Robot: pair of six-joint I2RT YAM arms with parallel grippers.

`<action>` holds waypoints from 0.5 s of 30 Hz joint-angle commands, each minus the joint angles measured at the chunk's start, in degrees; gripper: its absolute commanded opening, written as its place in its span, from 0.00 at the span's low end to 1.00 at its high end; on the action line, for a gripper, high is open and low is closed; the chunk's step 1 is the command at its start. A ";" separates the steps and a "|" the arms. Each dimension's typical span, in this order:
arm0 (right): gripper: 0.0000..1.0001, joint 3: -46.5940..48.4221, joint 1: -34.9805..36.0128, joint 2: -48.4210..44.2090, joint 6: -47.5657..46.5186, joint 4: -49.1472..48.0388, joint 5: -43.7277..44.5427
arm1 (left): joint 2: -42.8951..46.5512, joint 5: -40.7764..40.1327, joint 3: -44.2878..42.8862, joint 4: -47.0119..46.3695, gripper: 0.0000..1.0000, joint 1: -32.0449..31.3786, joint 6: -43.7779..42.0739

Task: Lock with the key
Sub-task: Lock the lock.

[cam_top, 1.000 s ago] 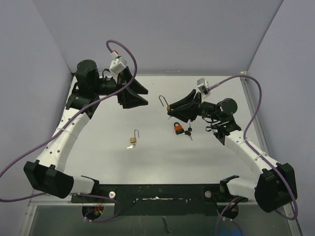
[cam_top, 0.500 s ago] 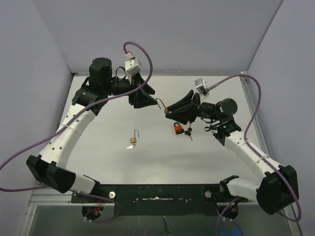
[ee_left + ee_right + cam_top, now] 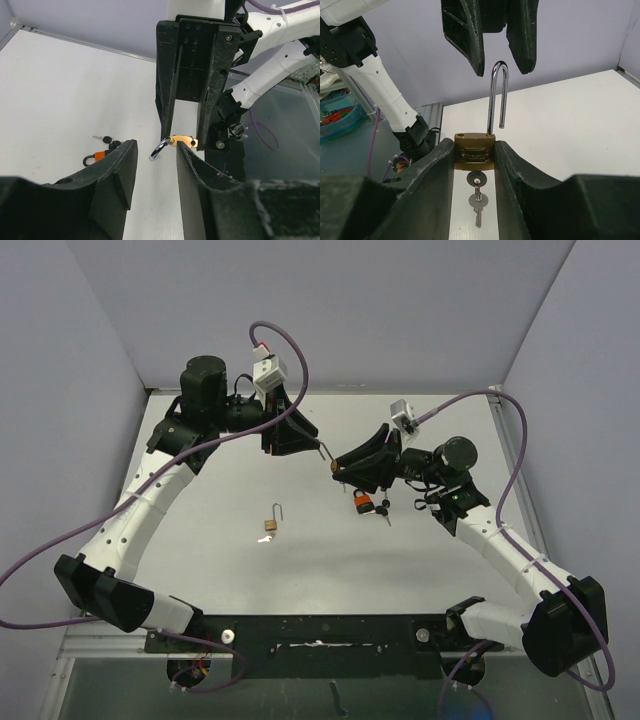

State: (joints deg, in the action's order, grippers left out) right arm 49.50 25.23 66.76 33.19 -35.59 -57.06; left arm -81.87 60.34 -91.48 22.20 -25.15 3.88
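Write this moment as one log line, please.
right gripper: shut on padlock | shackle: open | key: hanging below | left gripper: open around shackle

We see a gold padlock up in the air, with its silver loop swung open. A small key sticks in its keyhole.

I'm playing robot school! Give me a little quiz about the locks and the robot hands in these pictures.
1. True or false: the brass padlock clamped in the right gripper has its silver shackle open.
2. How many other padlocks lie on the white table?
3. Pick one: what hangs under the held padlock? A) a silver key B) a red ribbon C) a blue tag

Key:
1. True. One end of the shackle is out of the body.
2. Two: an orange padlock and a small brass padlock.
3. A
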 commanded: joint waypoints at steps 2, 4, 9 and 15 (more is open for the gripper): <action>0.00 2.71 0.59 -2.05 -1.28 -1.89 2.74 | 0.13 3.70 1.31 -5.23 0.35 0.10 2.44; 0.00 2.57 0.64 -2.14 -1.29 -2.05 3.18 | 0.33 3.68 1.84 -5.15 0.35 0.10 2.46; 0.00 2.66 0.72 -2.01 -0.46 -3.32 3.44 | 0.93 2.16 3.71 -5.17 0.44 0.10 2.08; 0.00 3.15 0.94 -1.39 -0.23 -3.46 2.39 | 1.73 1.36 5.40 -9.49 0.51 0.10 4.51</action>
State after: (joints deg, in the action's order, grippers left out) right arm 49.50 25.61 66.76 32.84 -35.40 -54.89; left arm -81.87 61.82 -86.39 18.90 -25.15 6.42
